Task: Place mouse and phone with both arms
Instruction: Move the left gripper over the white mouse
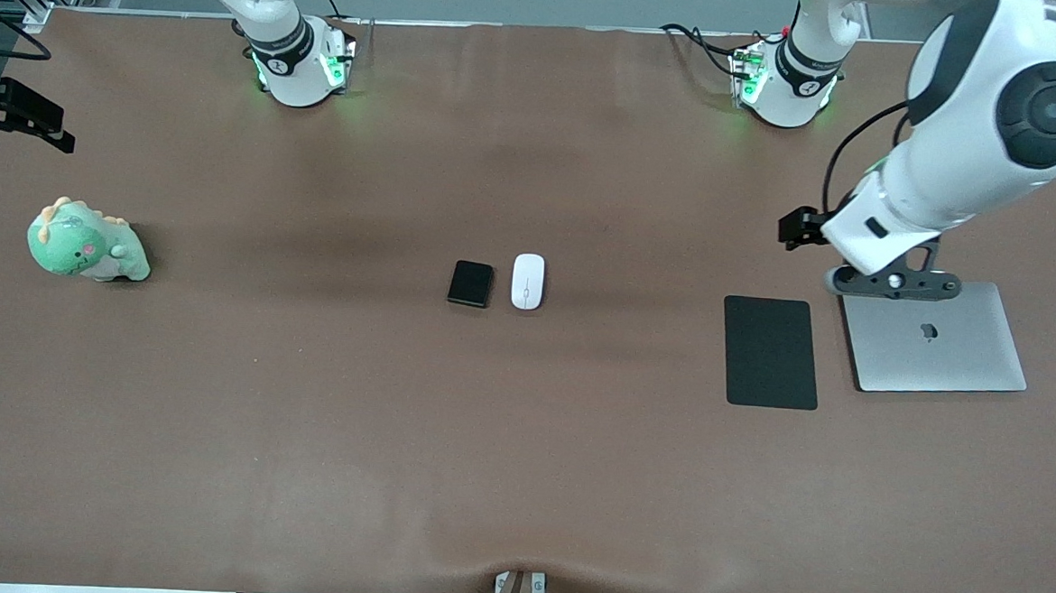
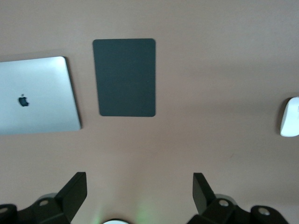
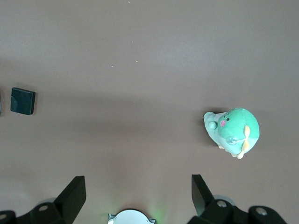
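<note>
The white mouse (image 1: pixel 528 281) and the small black phone (image 1: pixel 471 284) lie side by side at the table's middle, the phone toward the right arm's end. The mouse also shows at the edge of the left wrist view (image 2: pixel 290 116), and the phone shows in the right wrist view (image 3: pixel 23 101). My left gripper (image 2: pixel 140 179) is open and empty, up in the air over the table between the left base and the laptop; in the front view its hand (image 1: pixel 895 281) hangs over the laptop's edge. My right gripper (image 3: pixel 138 182) is open and empty, high over the table by the right base.
A large flat black mat (image 1: pixel 770 352) and a closed silver laptop (image 1: pixel 937 341) lie toward the left arm's end. A green plush dinosaur (image 1: pixel 86 245) sits toward the right arm's end. My black right gripper juts in at that end's edge.
</note>
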`<action>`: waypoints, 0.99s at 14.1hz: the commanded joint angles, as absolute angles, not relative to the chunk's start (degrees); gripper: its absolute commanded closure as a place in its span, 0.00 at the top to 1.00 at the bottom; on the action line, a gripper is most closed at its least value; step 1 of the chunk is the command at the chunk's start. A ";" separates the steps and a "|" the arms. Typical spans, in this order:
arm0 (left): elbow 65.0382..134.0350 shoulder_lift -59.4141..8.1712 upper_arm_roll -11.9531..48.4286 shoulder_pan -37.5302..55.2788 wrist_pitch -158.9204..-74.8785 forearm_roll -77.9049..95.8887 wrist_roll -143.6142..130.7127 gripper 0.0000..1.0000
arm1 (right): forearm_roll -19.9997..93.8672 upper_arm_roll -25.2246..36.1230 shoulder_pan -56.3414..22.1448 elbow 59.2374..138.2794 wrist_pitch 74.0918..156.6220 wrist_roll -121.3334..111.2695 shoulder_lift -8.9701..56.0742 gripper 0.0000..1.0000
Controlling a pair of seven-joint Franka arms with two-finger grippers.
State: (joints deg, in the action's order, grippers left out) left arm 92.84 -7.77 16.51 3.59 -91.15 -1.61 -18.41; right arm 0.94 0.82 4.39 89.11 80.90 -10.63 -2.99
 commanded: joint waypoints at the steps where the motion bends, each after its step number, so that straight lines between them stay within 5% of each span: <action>1: 96.14 -7.99 20.11 3.51 -96.13 -2.11 -25.11 1.00 | 1.58 0.26 5.54 87.98 80.25 -11.34 -2.20 1.00; 14: 95.89 -17.22 22.59 13.53 -104.93 -2.99 -43.59 1.00 | 1.58 0.26 5.54 87.98 80.33 -11.34 -2.11 1.00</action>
State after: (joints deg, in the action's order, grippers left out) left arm 96.40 -15.97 22.50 12.47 -103.13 -1.62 -41.25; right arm 0.94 0.83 4.43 89.09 80.90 -10.63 -2.64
